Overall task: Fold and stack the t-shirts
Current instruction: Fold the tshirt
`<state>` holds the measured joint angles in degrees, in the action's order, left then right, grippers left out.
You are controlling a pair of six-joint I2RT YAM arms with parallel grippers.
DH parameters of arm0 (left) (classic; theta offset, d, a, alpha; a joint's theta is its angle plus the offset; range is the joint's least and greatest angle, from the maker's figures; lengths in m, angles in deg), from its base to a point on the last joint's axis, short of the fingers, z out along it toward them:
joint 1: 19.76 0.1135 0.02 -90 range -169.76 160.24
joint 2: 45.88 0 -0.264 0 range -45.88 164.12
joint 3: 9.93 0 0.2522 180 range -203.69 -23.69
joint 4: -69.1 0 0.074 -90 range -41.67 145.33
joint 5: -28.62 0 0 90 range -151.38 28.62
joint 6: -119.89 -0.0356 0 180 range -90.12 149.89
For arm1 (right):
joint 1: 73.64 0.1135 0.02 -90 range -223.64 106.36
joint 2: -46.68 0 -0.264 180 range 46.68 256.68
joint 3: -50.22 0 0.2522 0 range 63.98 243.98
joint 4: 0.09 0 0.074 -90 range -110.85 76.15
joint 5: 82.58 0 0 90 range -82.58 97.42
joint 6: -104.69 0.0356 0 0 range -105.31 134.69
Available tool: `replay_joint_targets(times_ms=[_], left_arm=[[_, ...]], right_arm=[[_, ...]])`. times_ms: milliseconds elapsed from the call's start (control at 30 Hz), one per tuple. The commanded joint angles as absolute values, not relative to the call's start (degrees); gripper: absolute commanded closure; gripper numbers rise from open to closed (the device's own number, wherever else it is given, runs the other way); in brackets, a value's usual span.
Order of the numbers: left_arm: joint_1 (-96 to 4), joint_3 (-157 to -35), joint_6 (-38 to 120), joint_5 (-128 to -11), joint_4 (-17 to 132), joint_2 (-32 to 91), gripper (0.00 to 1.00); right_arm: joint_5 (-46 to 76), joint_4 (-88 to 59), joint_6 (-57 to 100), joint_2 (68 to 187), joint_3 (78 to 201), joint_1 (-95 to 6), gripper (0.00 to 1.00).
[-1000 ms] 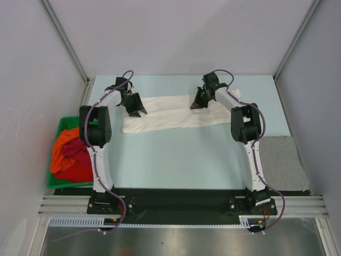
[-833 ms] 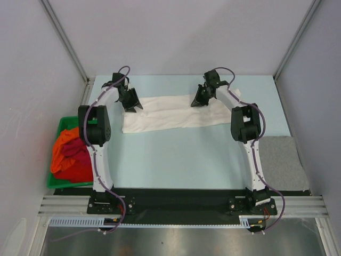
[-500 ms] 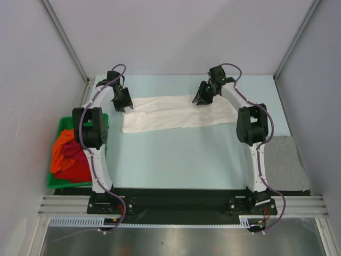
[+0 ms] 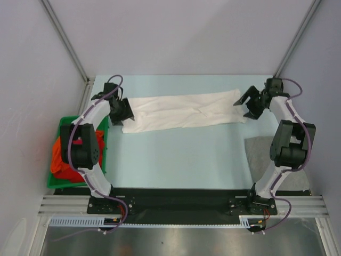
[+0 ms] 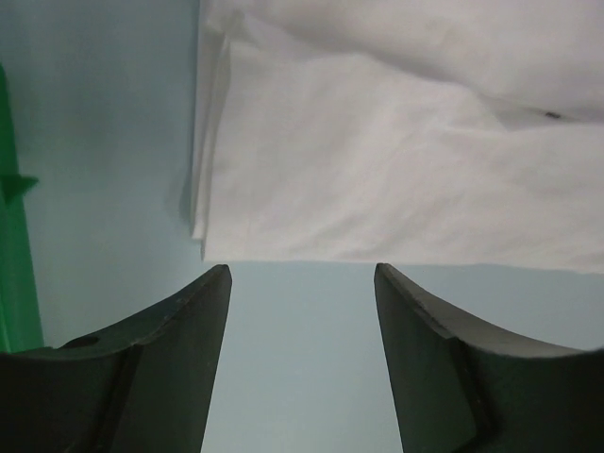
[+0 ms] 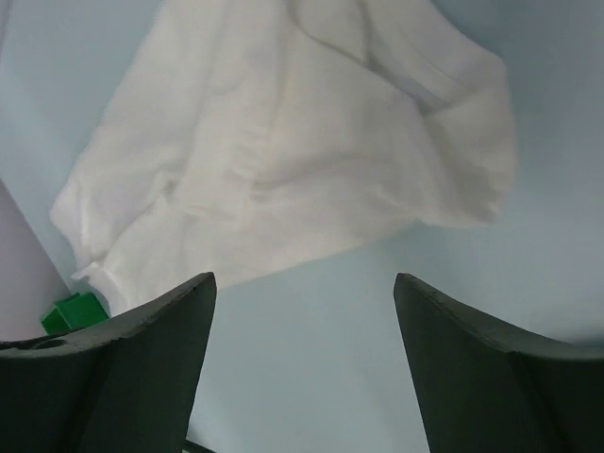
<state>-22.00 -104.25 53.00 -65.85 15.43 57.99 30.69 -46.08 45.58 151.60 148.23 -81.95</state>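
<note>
A white t-shirt (image 4: 181, 111), folded into a long narrow strip, lies flat across the far half of the table. My left gripper (image 4: 121, 112) hovers just off its left end, and my right gripper (image 4: 248, 103) off its right end. In the left wrist view the left gripper (image 5: 302, 274) is open over bare table, with the white t-shirt (image 5: 396, 160) just ahead of its fingertips. The right gripper (image 6: 302, 280) is open too, with the white t-shirt (image 6: 283, 142) ahead of it. A grey t-shirt (image 4: 258, 160) lies at the near right, partly hidden behind the right arm.
A green bin (image 4: 64, 184) at the near left holds an orange t-shirt (image 4: 55, 159) and a dark red one (image 4: 72, 172), partly hidden by the left arm. The green bin's wall (image 5: 14, 255) shows left of the left gripper. Grey walls close in three sides.
The right gripper has opened, let go of the white t-shirt and swung out to its right end. The left gripper opened wider and moved to the left end. The shirt lies about as long and flat as before.
</note>
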Motion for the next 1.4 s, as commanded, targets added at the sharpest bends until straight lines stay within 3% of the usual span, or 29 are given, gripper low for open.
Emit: replay_joint_targets(times_ms=[0,300,733,833,1067,1367], left_arm=[[-22.14,-95.87,58.52,-66.83,21.38,52.13,0.32],[-21.7,-87.41,60.12,-62.34,25.71,52.11,0.32],[-19.94,-90.49,60.29,-61.47,26.86,57.83,0.35],[-19.94,-91.1,59.86,-61.47,26.95,58.7,0.41],[-19.94,-92.25,59.42,-61.64,27.12,59.5,0.66],[-19.94,-94.0,58.36,-62.43,26.51,60.73,0.84]], right_arm=[[32.03,-45.33,43.69,146.62,140.56,-83.56,0.17],[33.17,-40.84,43.6,145.11,130.87,-86.91,0.12],[32.82,-38.2,43.34,149.33,130.77,-87.0,0.1],[32.73,-37.94,43.43,150.74,132.0,-86.91,0.11],[30.01,-37.42,43.52,151.8,132.45,-86.47,0.13],[30.27,-32.05,43.96,156.97,135.17,-86.38,0.24]])
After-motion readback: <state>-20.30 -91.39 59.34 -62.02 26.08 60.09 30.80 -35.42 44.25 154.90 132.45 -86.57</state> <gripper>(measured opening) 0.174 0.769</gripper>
